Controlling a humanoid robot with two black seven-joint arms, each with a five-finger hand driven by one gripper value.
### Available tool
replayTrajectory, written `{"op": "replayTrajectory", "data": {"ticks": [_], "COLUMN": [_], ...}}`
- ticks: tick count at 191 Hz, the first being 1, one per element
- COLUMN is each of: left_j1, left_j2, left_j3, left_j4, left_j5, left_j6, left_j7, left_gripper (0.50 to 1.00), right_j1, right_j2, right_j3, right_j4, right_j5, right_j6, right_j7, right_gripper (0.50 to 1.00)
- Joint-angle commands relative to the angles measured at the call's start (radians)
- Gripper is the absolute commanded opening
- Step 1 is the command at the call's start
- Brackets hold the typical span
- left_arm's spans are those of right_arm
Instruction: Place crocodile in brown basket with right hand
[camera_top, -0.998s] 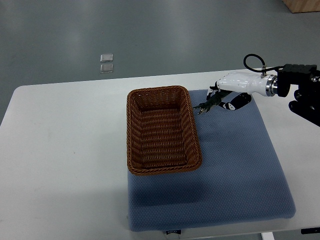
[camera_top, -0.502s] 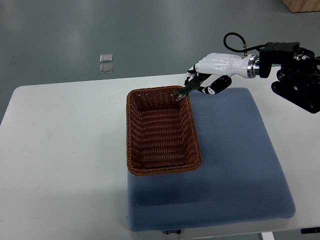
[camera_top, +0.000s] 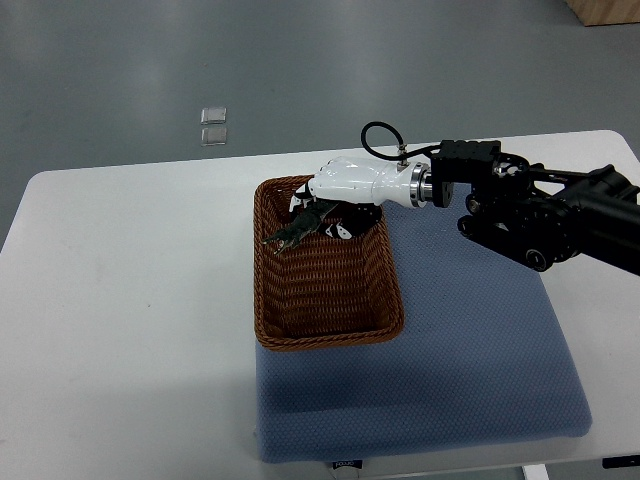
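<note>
One arm is in view, the right one, black and jointed, reaching in from the right edge toward the brown rectangular wicker basket (camera_top: 330, 340). Its white right hand (camera_top: 345, 186) hangs over the far end of that basket, inside the line of the rim. The fingers (camera_top: 340, 226) are curled downward and pinch the small dark green toy crocodile (camera_top: 293, 232) at one end. The crocodile slants down and away from the hand, its free end pointing at the basket's left wall and close to it. It lies over the woven interior, in the far left part. Whether it touches the basket's floor cannot be told.

The basket's right half sits on a blue-grey padded mat (camera_top: 480, 350), which spreads out to the basket's right and nearer side. Its left half sits on the mat too. Beyond the basket's far end, off the table, two small clear square tiles (camera_top: 212, 127) lie on the grey floor.
</note>
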Motion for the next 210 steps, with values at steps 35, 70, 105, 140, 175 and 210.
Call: {"op": "replayTrajectory", "data": {"ticks": [35,70,105,140,175,210], "left_j1": [-0.001,0.001,0.001,0.001,-0.001,0.001], "left_j2": [0.0,0.0,0.0,0.0,0.0,0.0], "left_j3": [0.0,0.0,0.0,0.0,0.0,0.0], "left_j4": [0.0,0.0,0.0,0.0,0.0,0.0], "left_j5": [0.0,0.0,0.0,0.0,0.0,0.0], "left_j6": [0.0,0.0,0.0,0.0,0.0,0.0], "left_j7": [0.001,0.001,-0.001,0.001,0.001,0.001], "left_gripper": [1.0,1.0,1.0,1.0,1.0,1.0], "right_j1": [-0.032,-0.031,-0.02,-0.026,-0.095,-0.156], "right_j2": [-0.018,-0.074,-0.157,-0.248,-0.278,-0.275], "right_j3": [0.0,0.003,0.003,0.033,0.101,0.105], "right_j4": [-0.001,0.002,0.018,0.033,0.033,0.027], "right_j5": [0.003,0.053,0.213,0.381,0.667,1.0], "right_j6": [-0.066,-0.097,-0.071,0.021,0.129,0.186], "right_j7": [0.0,0.007,0.004,-0.002,-0.005,-0.005], "right_gripper": [0.928,0.928,0.928,0.928,0.928,0.928]}}
